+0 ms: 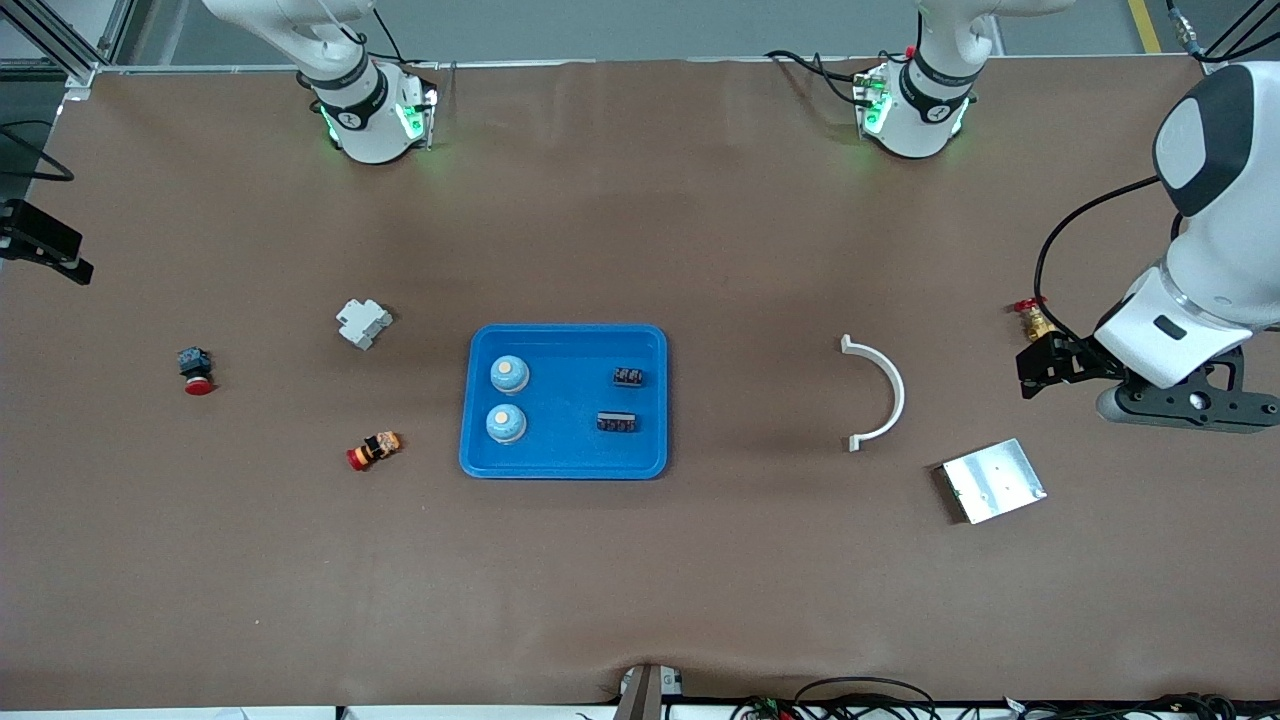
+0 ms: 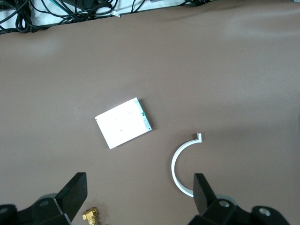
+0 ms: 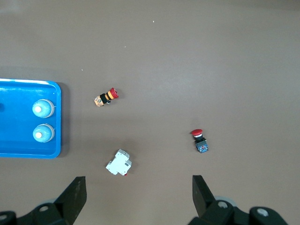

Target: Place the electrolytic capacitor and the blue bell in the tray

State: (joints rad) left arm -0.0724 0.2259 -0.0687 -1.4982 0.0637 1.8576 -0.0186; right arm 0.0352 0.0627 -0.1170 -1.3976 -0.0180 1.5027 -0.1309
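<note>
The tray (image 1: 565, 463), a shallow bright-blue plastic rectangle with rounded corners and a raised rim, sits mid-bench. In it are two pale-blue domed bells (image 1: 509, 375) (image 1: 506, 423) with cream buttons on top, at the end toward the right arm, one nearer the front camera than the other. Two small black capacitor parts (image 1: 628, 377) (image 1: 617, 422) with light markings lie at the end toward the left arm, well apart from the bells.

By the look of it the task's things are all in the tray, so nothing seems left to pick up; the best move is for both arms to stay clear and not disturb the contents.

The left gripper (image 2: 138, 199) hangs over the bench at the left arm's end, its black fingers wide and holding nothing. The right gripper (image 3: 138, 199) shows at the left edge of the front view; its wrist view looks down on the bench at the right arm's end, fingers also spread wide and empty.

Outside the tray, toward the right arm: a white blocky plastic clip (image 1: 362, 323), a small red-and-yellow button part (image 1: 374, 450) lying on its side, and a red-capped button (image 1: 196, 371) on a dark body. Toward the left arm: a thin white half-ring (image 1: 884, 392), a flat silver metal plate (image 1: 993, 480) and a brass valve (image 1: 1031, 319) with a red handle. The bench is covered in matte brown.
</note>
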